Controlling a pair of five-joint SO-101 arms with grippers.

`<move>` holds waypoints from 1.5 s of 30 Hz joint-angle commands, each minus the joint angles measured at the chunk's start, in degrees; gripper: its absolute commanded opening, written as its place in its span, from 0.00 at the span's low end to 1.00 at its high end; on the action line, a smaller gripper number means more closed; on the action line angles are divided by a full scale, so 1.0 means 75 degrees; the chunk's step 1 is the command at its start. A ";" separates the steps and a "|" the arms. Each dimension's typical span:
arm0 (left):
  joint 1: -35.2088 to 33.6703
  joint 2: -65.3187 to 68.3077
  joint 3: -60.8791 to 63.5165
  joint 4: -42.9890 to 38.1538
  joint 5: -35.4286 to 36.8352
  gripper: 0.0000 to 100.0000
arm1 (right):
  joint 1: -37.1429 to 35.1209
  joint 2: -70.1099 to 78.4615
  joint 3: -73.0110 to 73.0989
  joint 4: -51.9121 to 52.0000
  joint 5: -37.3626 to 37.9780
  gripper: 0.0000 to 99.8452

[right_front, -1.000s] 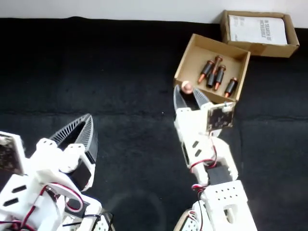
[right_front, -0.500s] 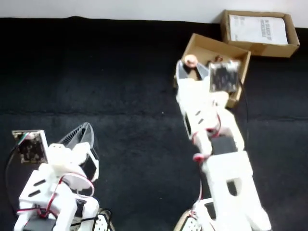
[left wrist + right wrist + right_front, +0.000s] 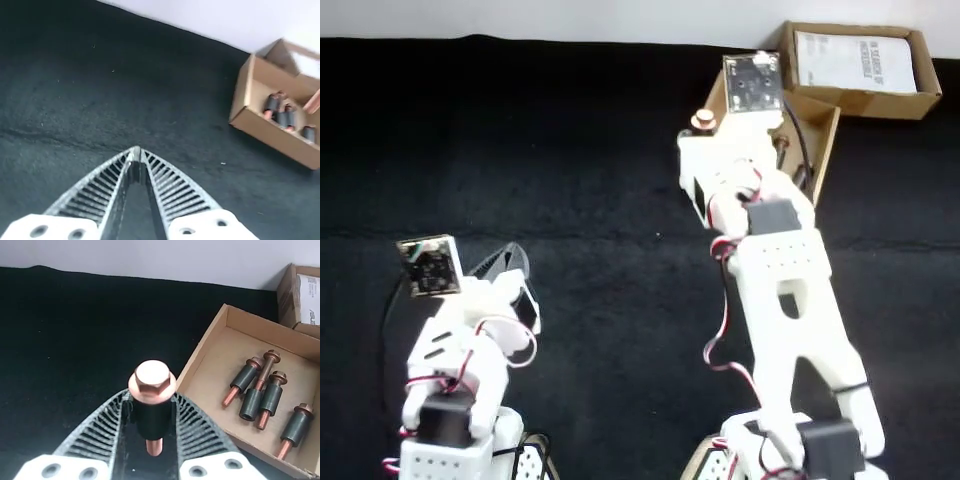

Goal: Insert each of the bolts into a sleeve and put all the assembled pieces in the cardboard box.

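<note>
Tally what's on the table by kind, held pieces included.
Sleeved bolts: 5 (4 in the open box, 1 in the right end effector)
Cardboard boxes: 2 (open box, box holding a paper sheet)
Total: 7

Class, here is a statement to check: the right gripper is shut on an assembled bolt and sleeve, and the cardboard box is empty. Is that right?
Not quite. The cardboard box is not empty: the right wrist view shows four assembled pieces lying in it. The rest stands: the right gripper is shut on an assembled bolt and sleeve.
</note>
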 commanded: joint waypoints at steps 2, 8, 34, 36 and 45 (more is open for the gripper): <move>-0.0229 -0.0064 0.0908 -0.1020 0.0000 0.03 | 0.0205 0.0580 -0.1096 0.0029 -0.0082 0.01; -0.0568 -0.0041 0.1342 -0.1782 0.0000 0.03 | 0.0850 0.2104 -0.2690 0.0029 -0.0082 0.01; -0.0522 -0.0006 0.1342 -0.0738 -0.0023 0.03 | 0.1295 0.9688 -1.0567 0.1495 -0.0082 0.01; -0.0510 -0.0006 0.1342 -0.0738 -0.0023 0.03 | 0.1237 1.0004 -1.1153 0.2163 -0.0082 0.01; -0.0510 -0.0006 0.1342 -0.0727 -0.0023 0.03 | 0.1260 1.0614 -1.2044 0.3147 -0.0023 0.02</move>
